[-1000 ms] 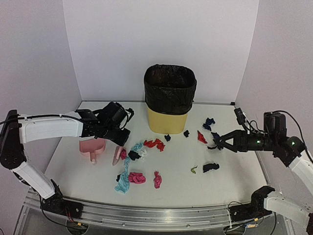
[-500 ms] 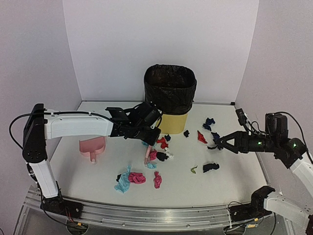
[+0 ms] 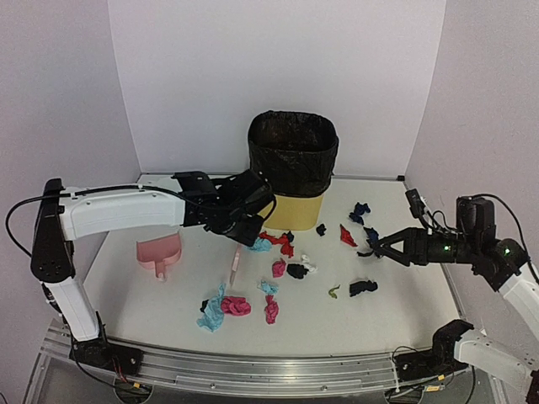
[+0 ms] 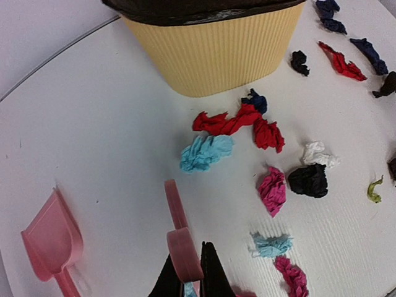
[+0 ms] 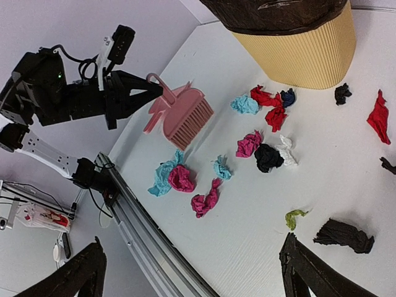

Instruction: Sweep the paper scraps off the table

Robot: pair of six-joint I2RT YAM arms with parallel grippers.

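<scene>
Paper scraps (image 3: 286, 257) in red, pink, light blue, black and white lie scattered on the white table (image 3: 152, 303) in front of the bin. They also show in the left wrist view (image 4: 272, 189) and the right wrist view (image 5: 260, 145). A pink and light blue clump (image 3: 223, 307) lies nearer the front. My left gripper (image 4: 192, 275) is shut on the handle of the pink brush (image 3: 235, 265), which hangs just left of the scraps. My right gripper (image 3: 375, 247) is open and empty, hovering near a black scrap (image 3: 363, 288) and a red scrap (image 3: 347, 236).
A yellow bin (image 3: 292, 172) with a black liner stands at the back middle. A pink dustpan (image 3: 160, 252) lies at the left. A small green scrap (image 3: 334, 291) and navy scraps (image 3: 360, 210) lie at the right. A metal rail (image 3: 269, 370) runs along the front edge.
My left arm swept the brush rightward, pushing scraps from the left middle to the centre, then drew back a little left. The right arm barely moved.
</scene>
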